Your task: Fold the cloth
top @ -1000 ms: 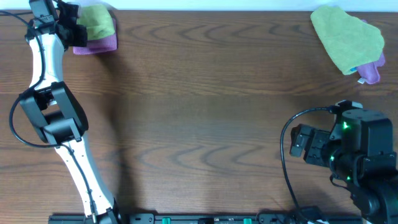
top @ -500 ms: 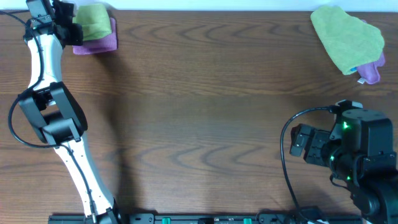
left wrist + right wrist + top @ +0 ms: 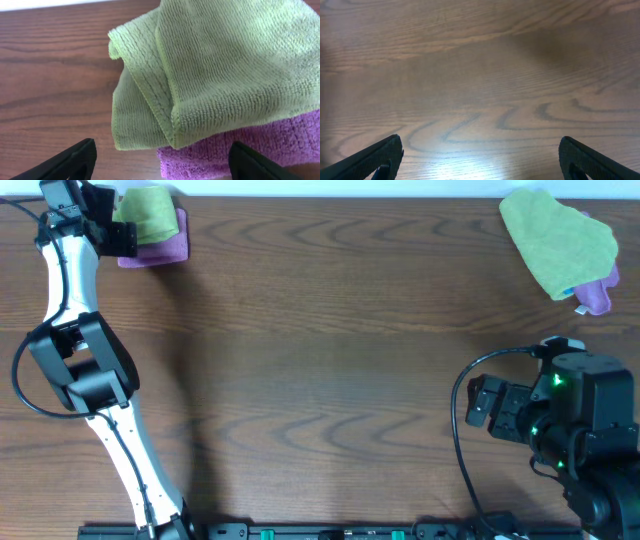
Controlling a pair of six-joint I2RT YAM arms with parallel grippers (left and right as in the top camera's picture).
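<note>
The left arm [image 3: 70, 270] stretches to the desk's [image 3: 330, 380] far left corner, left jaws released, spread before the folded lime-green cloth [image 3: 235, 60] lying atop a purple cloth [image 3: 250, 145]. The right arm [image 3: 585, 420] sits bunched by the near right corner, right jaws released above the wood.

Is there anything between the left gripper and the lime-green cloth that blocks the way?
Nothing visible does. The left gripper, jaws open, faces the cloth directly. The purple cloth lies beneath the green one, not in front of it.
</note>
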